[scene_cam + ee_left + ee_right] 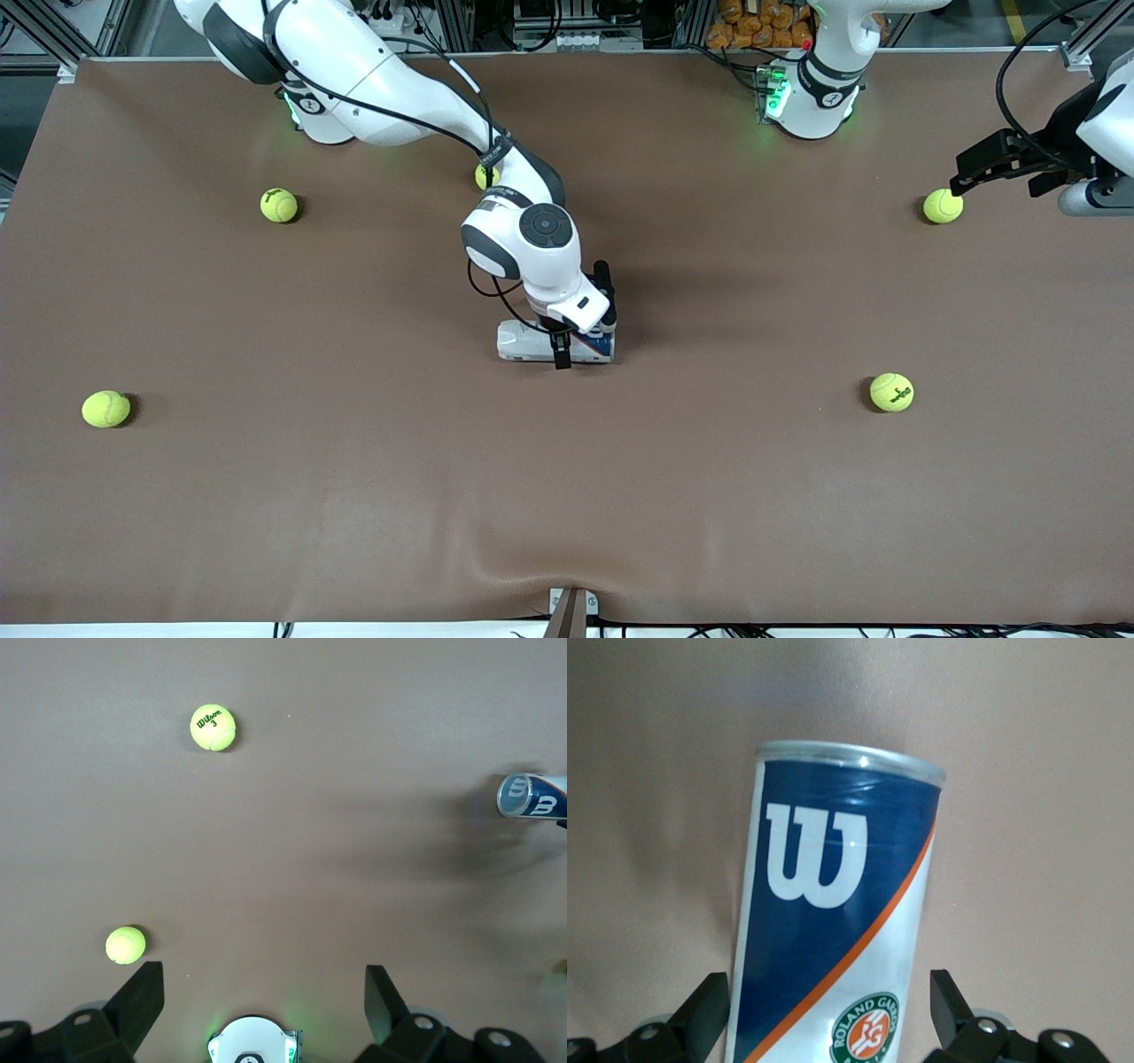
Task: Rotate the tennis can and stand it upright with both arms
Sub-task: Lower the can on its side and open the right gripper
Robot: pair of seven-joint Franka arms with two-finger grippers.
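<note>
Even overhead light, soft shadows beside the balls (279, 206), sharp focus.

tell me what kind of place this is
Most likely a robotics lab test bench: two white arms bolted at the edge of a brown-covered table, aluminium framing and cabling along that edge, and only practice props laid out, a tennis can and scattered tennis balls.

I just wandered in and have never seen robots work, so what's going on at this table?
The right gripper is down over a clear-plastic tennis can with a navy and white label, which lies on its side mid-table. Its black fingers stand open on either side of the can, not squeezing it. The left gripper waits, open, at its own end of the brown table above a yellow-green tennis ball. Other balls lie scattered around.
</note>
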